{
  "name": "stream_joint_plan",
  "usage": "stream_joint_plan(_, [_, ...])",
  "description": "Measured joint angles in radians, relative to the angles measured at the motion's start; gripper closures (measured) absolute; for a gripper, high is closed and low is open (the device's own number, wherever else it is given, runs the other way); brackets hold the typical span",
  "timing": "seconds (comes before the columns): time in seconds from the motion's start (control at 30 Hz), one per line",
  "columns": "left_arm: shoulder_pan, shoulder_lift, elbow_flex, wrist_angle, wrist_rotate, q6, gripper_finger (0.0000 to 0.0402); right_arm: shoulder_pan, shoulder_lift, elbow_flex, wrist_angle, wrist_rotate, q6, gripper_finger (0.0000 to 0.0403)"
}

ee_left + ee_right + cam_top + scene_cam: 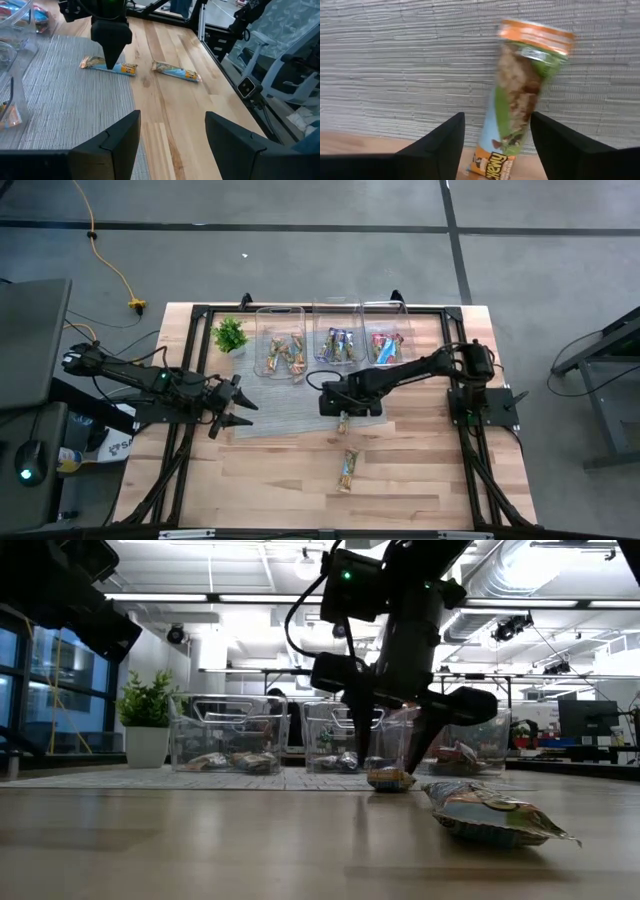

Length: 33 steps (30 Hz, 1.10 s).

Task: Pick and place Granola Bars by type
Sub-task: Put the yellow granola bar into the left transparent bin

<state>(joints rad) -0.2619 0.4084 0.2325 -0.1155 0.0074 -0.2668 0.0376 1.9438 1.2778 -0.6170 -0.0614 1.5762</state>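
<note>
Right gripper (497,137) stands over the orange-and-green wrapped granola bar (520,100), fingers apart either side of it, no grip evident; the bar lies across the edge of the grey woven mat (290,405). A second similar bar (347,470) lies on the wooden table (420,480). Left gripper (228,408) waits open over the mat's left edge
</note>
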Motion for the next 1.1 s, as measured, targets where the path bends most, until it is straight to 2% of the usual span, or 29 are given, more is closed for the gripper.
stream_joint_plan(0.27, [0.000,0.000,0.000,-0.001,0.000,0.000,0.0186,-0.014,0.026,0.001,0.003,-0.024,-0.037,0.0216])
stream_joint_plan(0.63, [0.000,0.000,0.000,-0.015,0.000,0.000,0.0186,-0.014,0.059,0.003,0.024,-0.055,-0.051,0.0225])
stream_joint_plan(1.1, [0.000,0.000,0.000,-0.016,-0.001,0.003,0.0186,-0.010,0.066,0.033,0.023,-0.057,-0.095,0.0297])
